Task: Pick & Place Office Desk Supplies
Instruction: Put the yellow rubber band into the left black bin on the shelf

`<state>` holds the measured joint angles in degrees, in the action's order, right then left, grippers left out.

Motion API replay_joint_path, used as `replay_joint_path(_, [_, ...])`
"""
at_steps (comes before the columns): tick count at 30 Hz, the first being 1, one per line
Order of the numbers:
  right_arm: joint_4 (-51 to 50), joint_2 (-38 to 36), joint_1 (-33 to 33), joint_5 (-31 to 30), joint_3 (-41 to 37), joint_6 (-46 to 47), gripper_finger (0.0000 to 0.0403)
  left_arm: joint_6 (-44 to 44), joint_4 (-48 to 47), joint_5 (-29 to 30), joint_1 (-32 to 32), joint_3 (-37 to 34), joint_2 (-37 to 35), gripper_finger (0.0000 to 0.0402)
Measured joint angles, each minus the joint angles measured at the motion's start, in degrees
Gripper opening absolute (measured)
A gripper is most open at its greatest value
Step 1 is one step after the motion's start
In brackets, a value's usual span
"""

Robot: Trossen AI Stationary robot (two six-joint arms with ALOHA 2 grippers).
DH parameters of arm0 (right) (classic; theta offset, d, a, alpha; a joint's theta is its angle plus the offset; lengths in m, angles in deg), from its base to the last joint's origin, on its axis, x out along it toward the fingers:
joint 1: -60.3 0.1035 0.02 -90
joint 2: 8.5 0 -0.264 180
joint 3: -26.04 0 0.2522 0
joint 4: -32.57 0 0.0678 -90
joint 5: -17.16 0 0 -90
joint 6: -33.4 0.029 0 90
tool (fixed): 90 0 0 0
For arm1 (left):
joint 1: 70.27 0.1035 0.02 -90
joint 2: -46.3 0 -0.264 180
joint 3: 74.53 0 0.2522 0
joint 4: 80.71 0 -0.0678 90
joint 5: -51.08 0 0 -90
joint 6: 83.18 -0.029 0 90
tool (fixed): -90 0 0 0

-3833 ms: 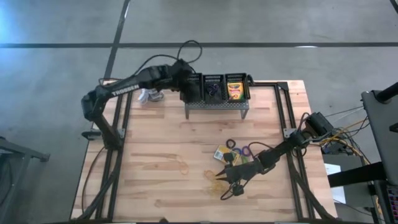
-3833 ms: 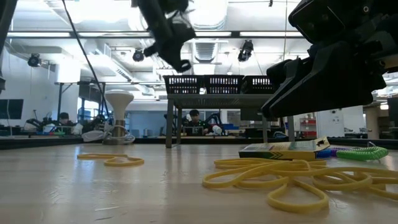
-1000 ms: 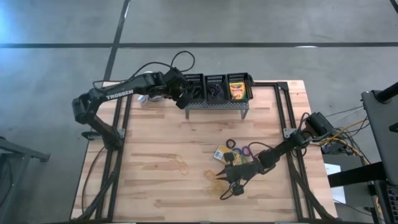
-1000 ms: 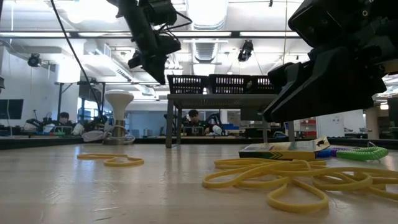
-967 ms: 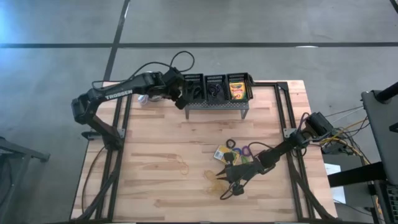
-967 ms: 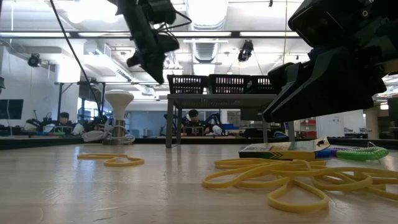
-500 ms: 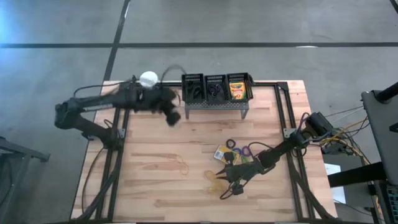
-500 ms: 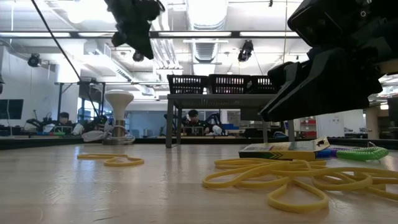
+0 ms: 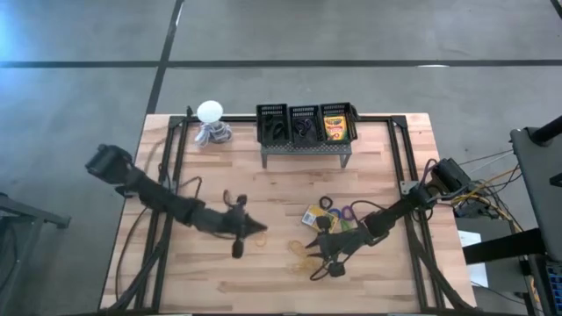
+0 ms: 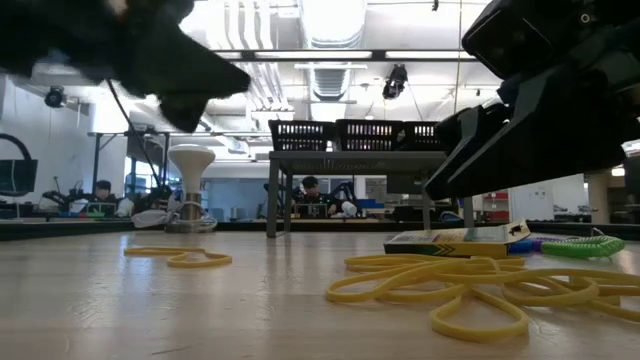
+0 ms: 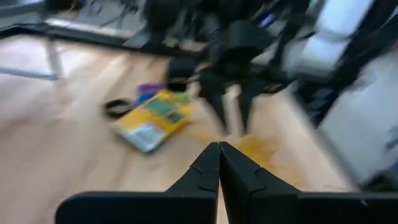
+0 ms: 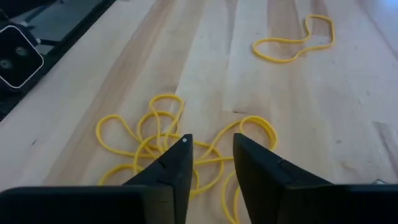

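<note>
My left gripper is shut and hangs over the middle of the table, beside a single yellow rubber band; the low view shows the left gripper well above the wood. My right gripper is open and held still just over a pile of yellow rubber bands, touching none of them. In the high view the right gripper sits on the near side of a crayon box that lies flat on the table. Next to it lie a black ring, a purple ring and a green coil.
A grey perforated stand at the far edge carries three black baskets, and the right one holds a crayon box. A white ball-shaped object stands at the far left corner. Bare wood lies to the left of and nearer than the single band.
My left arm has swung away from the stand's baskets at the far edge, first toward the left, then down and toward the near edge, and its gripper now hangs by the single rubber band in the table's middle. The right arm and the supplies have not moved.
</note>
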<state>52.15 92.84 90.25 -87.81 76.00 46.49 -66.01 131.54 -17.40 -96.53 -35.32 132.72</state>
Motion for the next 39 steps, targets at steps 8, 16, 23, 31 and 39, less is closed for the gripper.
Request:
replay_joint_path(8, [1.58,3.03,-1.17,0.02,0.01,0.28,0.0145,3.42,21.38,1.10,-1.73,2.17,19.99,0.0012])
replay_joint_path(16, [-4.37,5.09,-1.90,0.85,3.20,0.18,0.0126,2.93,8.19,2.70,-1.39,10.85,25.32,0.0012])
replay_joint_path(23, [-9.23,5.29,-1.91,0.43,4.28,0.83,0.0067,3.46,-4.09,5.94,-1.28,14.61,25.39,0.0012])
replay_joint_path(31, [-10.12,5.17,-2.10,0.87,4.52,0.88,0.0013,3.67,-4.43,5.96,-1.28,14.66,25.39,0.0012])
replay_joint_path(39, [-10.35,0.57,-2.08,-6.24,6.05,-0.94,0.0008,3.70,-5.23,6.06,-1.18,14.68,25.39,0.0012])
